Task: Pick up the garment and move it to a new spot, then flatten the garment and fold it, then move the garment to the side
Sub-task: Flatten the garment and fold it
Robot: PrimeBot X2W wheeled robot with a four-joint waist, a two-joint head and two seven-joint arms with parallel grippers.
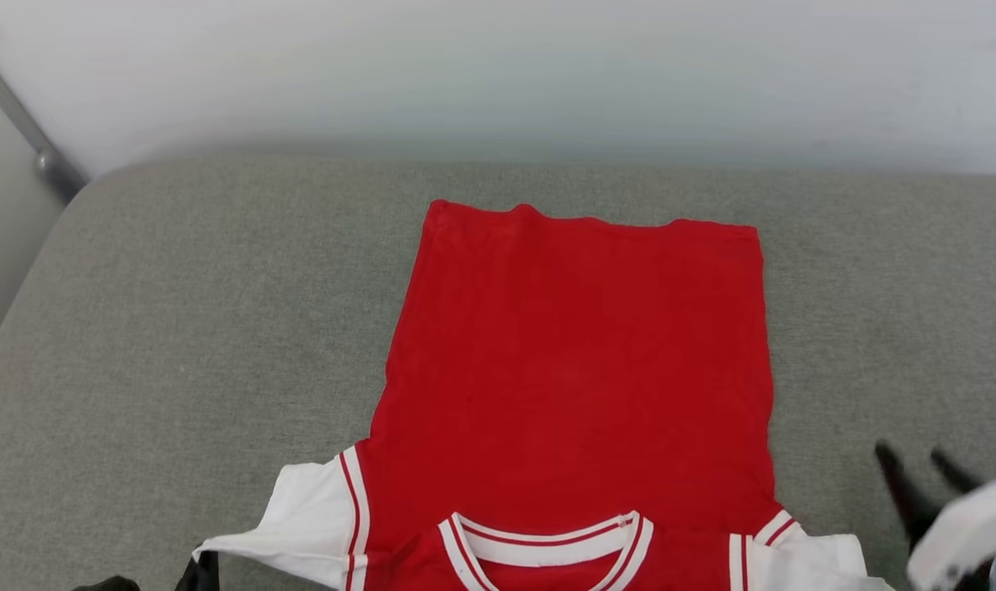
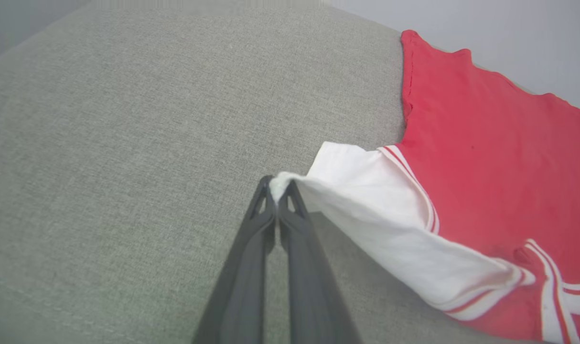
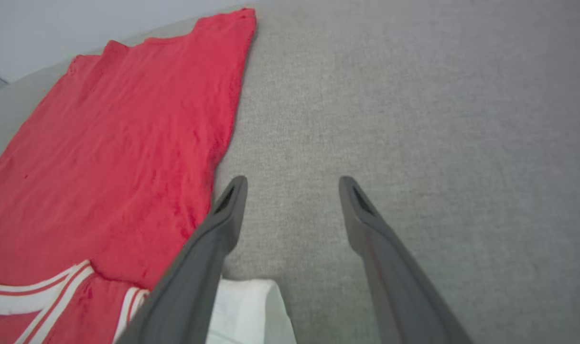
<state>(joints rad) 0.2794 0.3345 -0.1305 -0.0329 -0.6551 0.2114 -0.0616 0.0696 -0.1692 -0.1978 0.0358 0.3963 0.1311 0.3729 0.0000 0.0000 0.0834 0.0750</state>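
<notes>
The garment (image 1: 576,369) is soft red knit cloth, matt, with a faintly fuzzy nap in the right wrist view. Its sleeves are smoother white cloth, and the striped collar trim at the bottom centre of the head view looks ribbed. The cushion (image 1: 178,328) beneath is coarse grey woven fabric, matt. The left gripper (image 2: 277,184) and the right gripper (image 3: 292,180) have smooth, matt, dark grey plastic-looking fingers. The wall (image 1: 498,74) along the top is pale, smooth and matt. The bar (image 1: 55,171) at upper left looks like dull grey metal.
</notes>
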